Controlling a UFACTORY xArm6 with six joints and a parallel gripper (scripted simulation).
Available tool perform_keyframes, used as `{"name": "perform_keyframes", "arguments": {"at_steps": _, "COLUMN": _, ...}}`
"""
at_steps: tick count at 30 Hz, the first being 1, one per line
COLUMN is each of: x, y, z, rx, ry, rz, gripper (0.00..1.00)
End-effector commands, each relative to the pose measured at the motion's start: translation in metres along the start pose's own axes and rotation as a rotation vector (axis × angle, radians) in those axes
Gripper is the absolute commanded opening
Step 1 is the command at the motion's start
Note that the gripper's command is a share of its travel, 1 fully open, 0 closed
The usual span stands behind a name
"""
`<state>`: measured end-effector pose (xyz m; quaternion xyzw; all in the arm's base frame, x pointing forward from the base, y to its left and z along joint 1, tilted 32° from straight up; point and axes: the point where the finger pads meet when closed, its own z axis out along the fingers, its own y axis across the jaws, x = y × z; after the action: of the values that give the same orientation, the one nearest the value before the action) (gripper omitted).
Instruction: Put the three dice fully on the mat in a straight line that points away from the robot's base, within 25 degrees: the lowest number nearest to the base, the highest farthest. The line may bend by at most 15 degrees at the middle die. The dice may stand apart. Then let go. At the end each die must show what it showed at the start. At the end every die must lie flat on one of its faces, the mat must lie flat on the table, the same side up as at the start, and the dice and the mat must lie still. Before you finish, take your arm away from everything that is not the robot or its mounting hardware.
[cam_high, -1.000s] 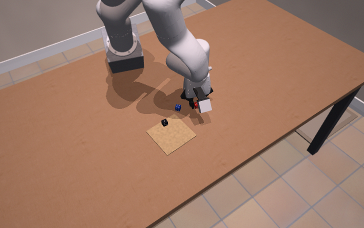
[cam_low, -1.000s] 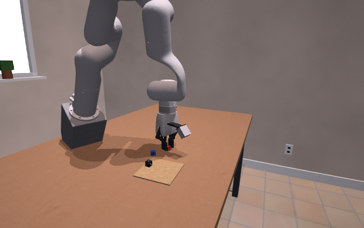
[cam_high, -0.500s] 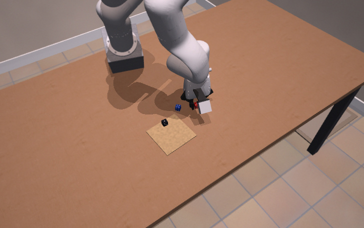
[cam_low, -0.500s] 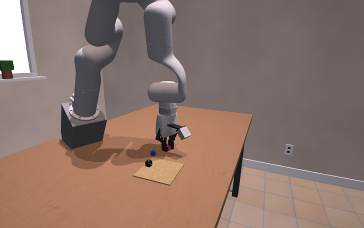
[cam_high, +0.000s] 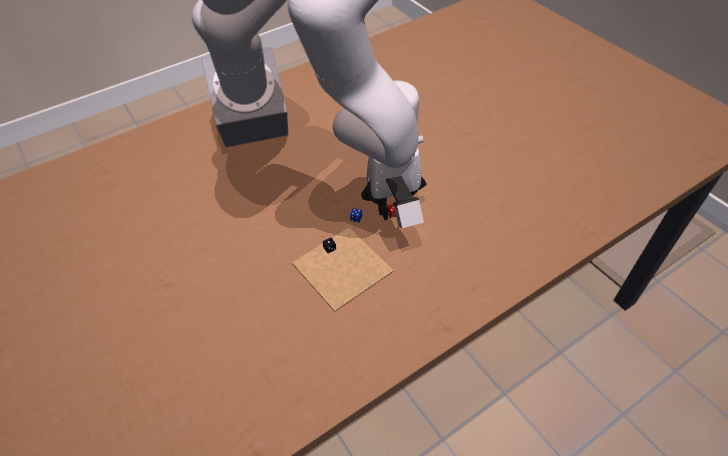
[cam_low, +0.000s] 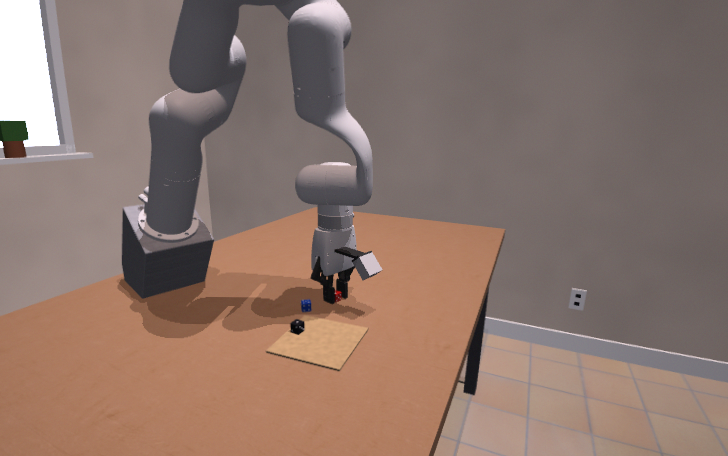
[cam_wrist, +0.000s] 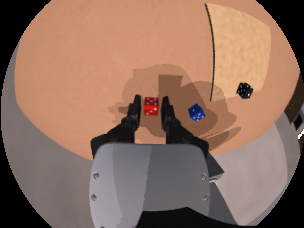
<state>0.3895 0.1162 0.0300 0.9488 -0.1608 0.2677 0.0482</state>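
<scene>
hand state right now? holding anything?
Hand: partly open around the red die, fingers either side with small gaps; not clamped, holding nothing.

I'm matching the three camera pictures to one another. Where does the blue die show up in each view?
Top: blue die just left of the hand, on bare table above the mat.
Exterior: left of the hand, behind the mat's far edge.
Wrist: right of the fingers.
Shared landmark: the black die on the mat's edge.
</scene>
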Motion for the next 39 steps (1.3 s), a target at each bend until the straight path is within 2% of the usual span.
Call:
{"name": "perform_keyframes", "arguments": {"at_steps": 1, "x": 0.0006, "y": -0.0007, "z": -0.0005, "rx": 0.002, "ry": 0.001, "rz": 0.000, "gripper": 0.36}}
{"name": "perform_keyframes", "arguments": {"at_steps": 13, "x": 0.0006, "y": -0.0007, "z": -0.0005, "rx": 0.002, "ry": 0.001, "rz": 0.000, "gripper": 0.36}}
{"name": "perform_keyframes", "arguments": {"at_steps": 14, "x": 0.0006, "y": -0.0007, "z": -0.0005, "rx": 0.002, "ry": 0.001, "rz": 0.000, "gripper": 0.15}}
{"name": "perform_keyframes", "arguments": {"at_steps": 39, "x": 0.0006, "y": -0.0007, "z": -0.0005, "rx": 0.002, "ry": 0.001, "rz": 0.000, "gripper": 0.15}}
